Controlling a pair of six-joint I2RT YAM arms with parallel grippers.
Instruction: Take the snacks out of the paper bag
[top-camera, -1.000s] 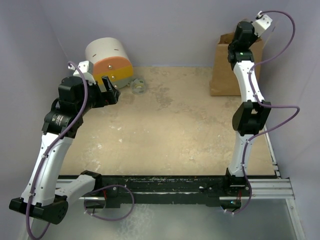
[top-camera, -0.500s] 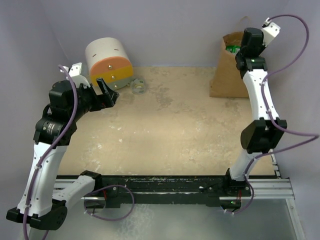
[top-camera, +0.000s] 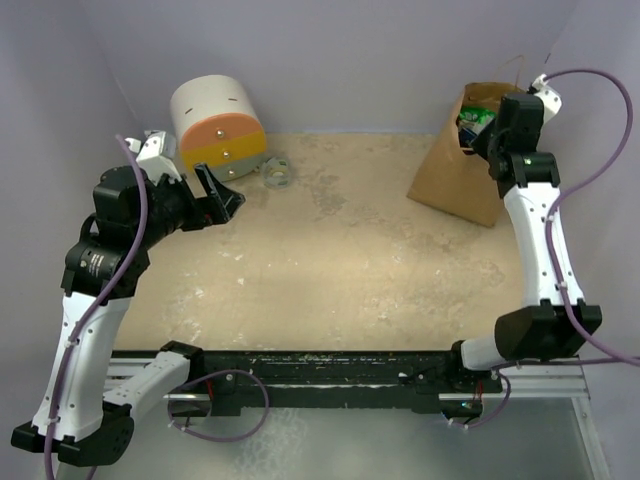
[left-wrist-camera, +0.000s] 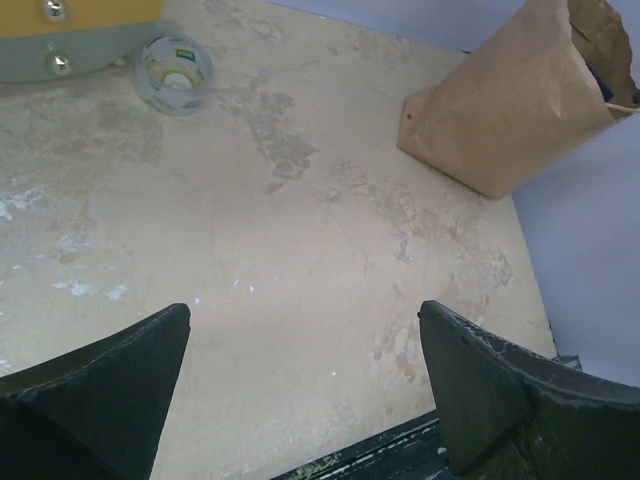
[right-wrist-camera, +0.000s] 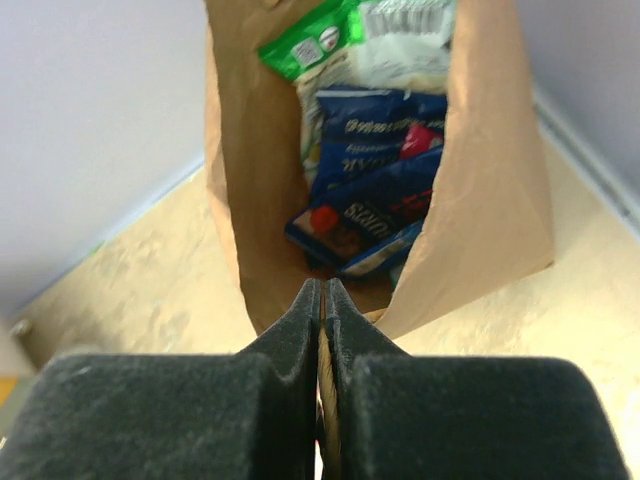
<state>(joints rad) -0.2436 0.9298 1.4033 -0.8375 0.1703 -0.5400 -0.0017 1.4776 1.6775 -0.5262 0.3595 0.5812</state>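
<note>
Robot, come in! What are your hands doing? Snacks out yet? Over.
Left gripper open, empty. Right gripper shut on paper bag, bag tilted. Snacks inside bag. Tape roll well clear.

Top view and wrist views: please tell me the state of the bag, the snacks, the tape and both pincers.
paper bag: tilted, mouth open.
snacks: inside the bag.
left pincer: open, empty.
right pincer: shut on a thin tan strip, probably the bag's handle.
tape roll: lying flat.

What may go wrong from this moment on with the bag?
The paper bag stands tilted, and the right gripper is shut on what seems its thin tan handle: the handle may tear, or the bag may topple. The left gripper, open, is far away and cannot steady it.
</note>
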